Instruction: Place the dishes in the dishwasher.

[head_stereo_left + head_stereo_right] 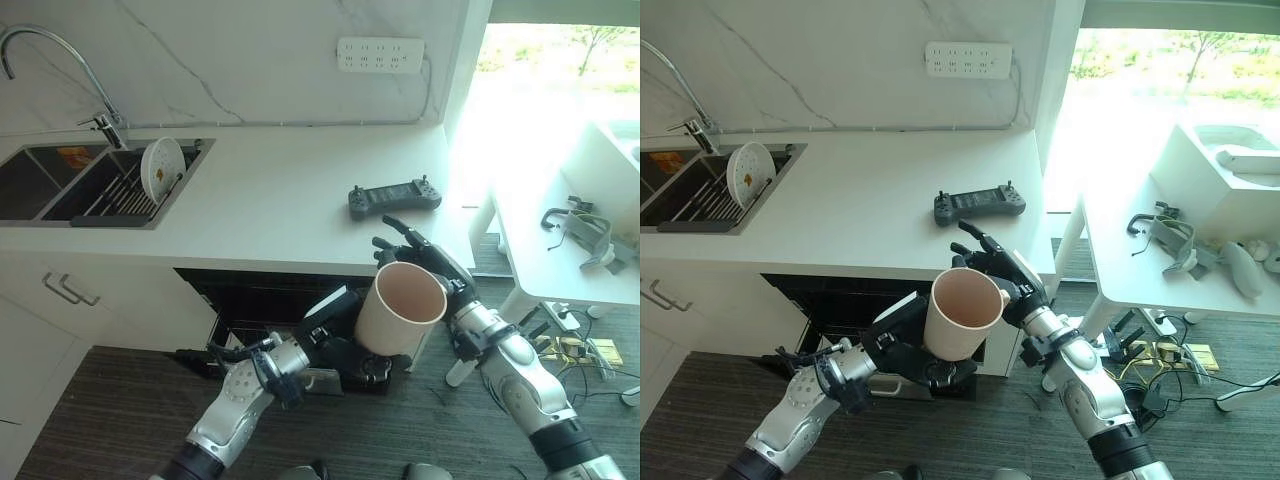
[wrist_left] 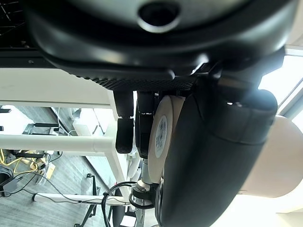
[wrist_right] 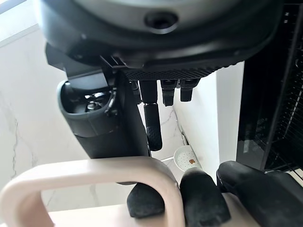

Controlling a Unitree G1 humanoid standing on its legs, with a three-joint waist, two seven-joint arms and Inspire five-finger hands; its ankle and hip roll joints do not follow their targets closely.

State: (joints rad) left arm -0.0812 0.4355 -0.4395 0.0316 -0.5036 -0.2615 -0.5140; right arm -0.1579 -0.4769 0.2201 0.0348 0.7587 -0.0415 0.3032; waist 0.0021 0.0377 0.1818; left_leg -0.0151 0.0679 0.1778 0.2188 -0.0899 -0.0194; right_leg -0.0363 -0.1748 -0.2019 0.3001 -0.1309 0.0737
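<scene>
The left robot hand (image 1: 335, 335) grasps the beige cup (image 1: 400, 308) from below, fingers curled round its body. The right robot hand (image 1: 432, 262) is released, its straight fingers behind the cup's handle side. The cup hangs tilted past the worktop's (image 1: 280, 205) front edge, above the open dishwasher (image 1: 265, 300). A white plate (image 1: 161, 168) stands in the sink rack (image 1: 120, 195).
</scene>
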